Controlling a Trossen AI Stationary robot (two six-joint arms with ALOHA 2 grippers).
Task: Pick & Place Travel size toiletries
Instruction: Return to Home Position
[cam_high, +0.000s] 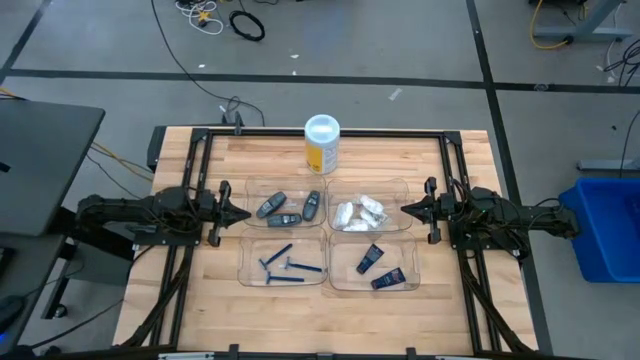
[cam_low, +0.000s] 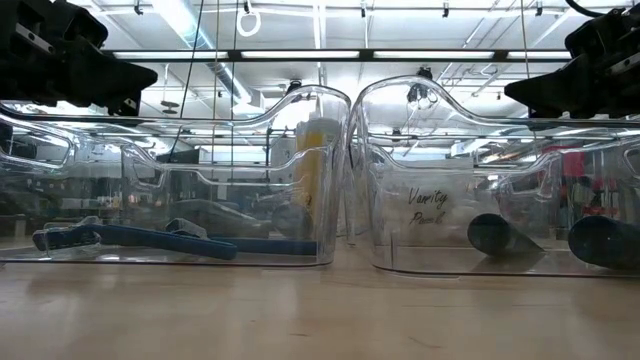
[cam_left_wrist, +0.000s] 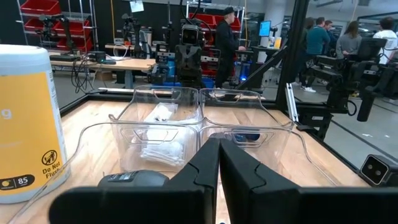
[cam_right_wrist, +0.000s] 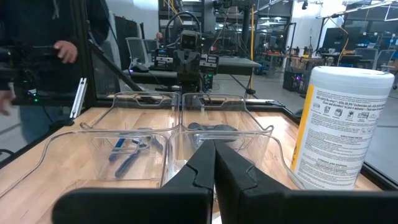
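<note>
Filling four trays were three grey sticks at ten o'clock, white packets at two, three blue razors at seven, two dark tubes at five; left gripper and right gripper sat pinched together.

I count four trays, holding three grey sticks at 10 o'clock, three razors at 7 and two tubes at 5. The white packets at 2 o'clock lie heaped, so I can't count them. One canister stands at 12 o'clock.
</note>
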